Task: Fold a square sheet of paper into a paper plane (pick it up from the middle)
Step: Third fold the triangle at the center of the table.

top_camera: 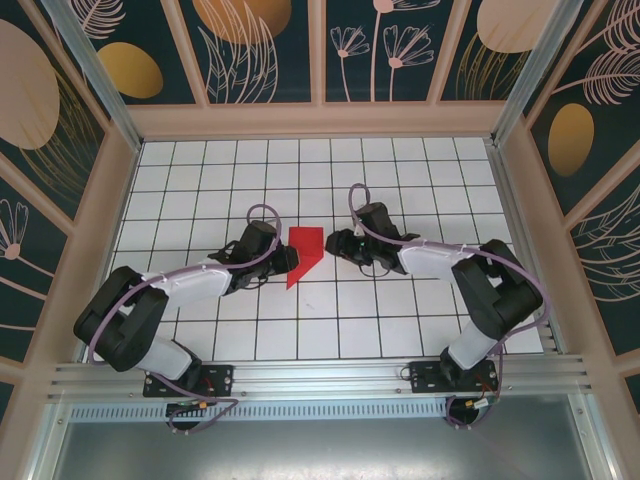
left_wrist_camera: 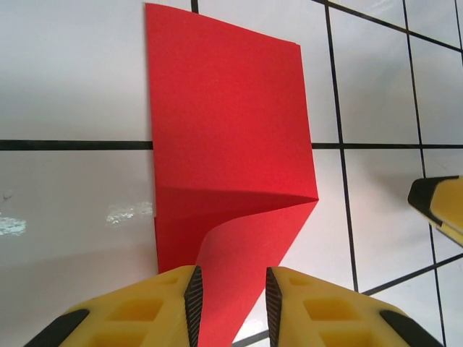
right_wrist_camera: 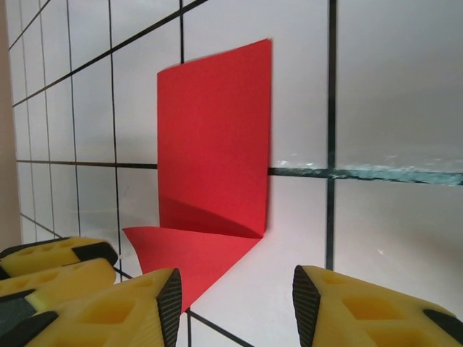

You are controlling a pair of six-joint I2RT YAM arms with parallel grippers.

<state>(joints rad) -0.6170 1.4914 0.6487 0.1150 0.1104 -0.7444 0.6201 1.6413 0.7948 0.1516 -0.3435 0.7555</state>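
Observation:
The square sheet of paper [top_camera: 305,245] lies mid-table as a creased red shape, with one corner flap [left_wrist_camera: 246,246] folded over and standing up off the sheet. My left gripper [top_camera: 289,262] is at its near left edge. In the left wrist view the left gripper [left_wrist_camera: 231,307] is open, and the raised flap runs loosely between its pads. My right gripper [top_camera: 334,243] is just right of the paper. In the right wrist view the right gripper [right_wrist_camera: 237,307] is open over bare tile, with the flap's tip [right_wrist_camera: 192,253] beside its left finger.
The white gridded table [top_camera: 400,170] is ringed by a raised wooden frame [top_camera: 310,122] and patterned walls. Both arms reach inward from the near edge, their grippers close together at the paper. A right fingertip [left_wrist_camera: 441,206] shows in the left wrist view.

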